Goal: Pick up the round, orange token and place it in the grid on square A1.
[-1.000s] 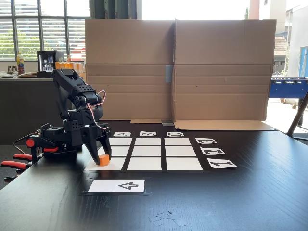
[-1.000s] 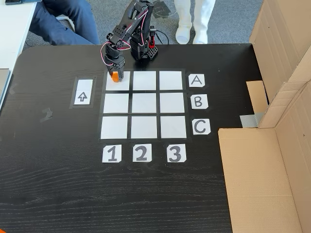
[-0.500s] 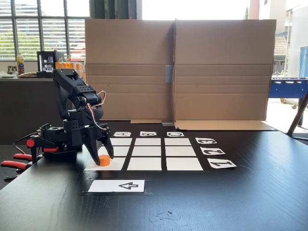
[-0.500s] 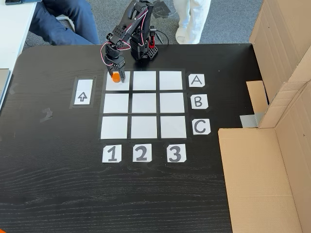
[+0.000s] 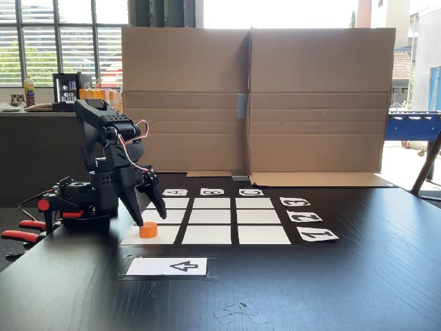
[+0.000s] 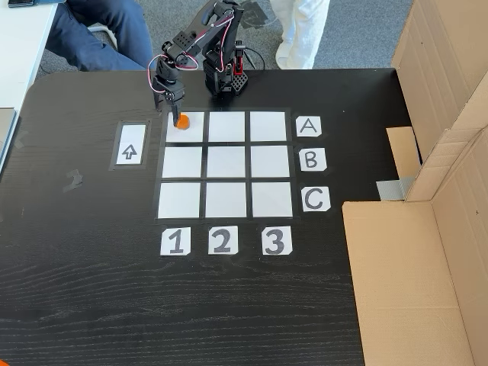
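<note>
pincer (image 6: pixel 171 107) hangs open just above the orange token (image 6: pixel 181 121) on square a1 (image 6: pixel 192 130). grid (image 6: pixel 226 165) cells beyond it lie bare. cardboard wall (image 6: pixel 446 114) stands well apart on the surface (image 6: pixel 91 282); arm base (image 6: pixel 225 80) sits close behind.

The black arm (image 5: pixel 103 148) rises from its base (image 5: pixel 83 203) at the table's left end in a fixed view, folds over at the elbow and slopes down toward the tabletop. Red and white wires (image 5: pixel 131 141) loop beside the wrist. The gripper (image 5: pixel 150 215) points downward with its two fingers spread apart, nothing between them, tips hanging just above the surface. In the fixed view from above, the arm (image 6: pixel 200 42) reaches from its base (image 6: pixel 225 76) toward the left, and the gripper (image 6: pixel 169 107) hangs at its end, fingers parted.
</note>
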Motion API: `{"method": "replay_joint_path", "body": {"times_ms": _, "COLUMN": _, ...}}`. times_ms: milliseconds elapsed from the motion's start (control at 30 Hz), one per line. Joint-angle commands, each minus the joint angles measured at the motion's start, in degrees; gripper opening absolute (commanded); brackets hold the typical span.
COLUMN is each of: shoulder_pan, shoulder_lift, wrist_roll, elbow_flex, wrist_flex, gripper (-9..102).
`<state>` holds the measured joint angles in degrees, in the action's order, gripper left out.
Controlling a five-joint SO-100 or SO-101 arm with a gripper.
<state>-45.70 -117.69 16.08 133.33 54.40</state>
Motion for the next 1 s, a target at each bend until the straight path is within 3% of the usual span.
{"method": "replay_joint_path", "body": {"times_ms": 0, "shoulder_pan": -0.97, "shoulder_lift": -3.87, "wrist_roll": -0.53, "elbow_flex": -4.04, "wrist_flex": 1.76, "gripper": 28}}
{"method": "replay_joint_path", "body": {"times_ms": 333, "shoulder_pan": -4.31, "shoulder_lift": -14.59, "wrist_roll": -1.05, "elbow_flex": -13.62, "wrist_flex": 12.13, "gripper": 28}}
{"method": "replay_joint_path", "body": {"times_ms": 967, "shoulder_pan": -20.83, "shoulder_lift": -27.07, "wrist_roll": -1.32, "elbow_flex": -31.38, "wrist_flex": 13.54, "gripper": 28}}
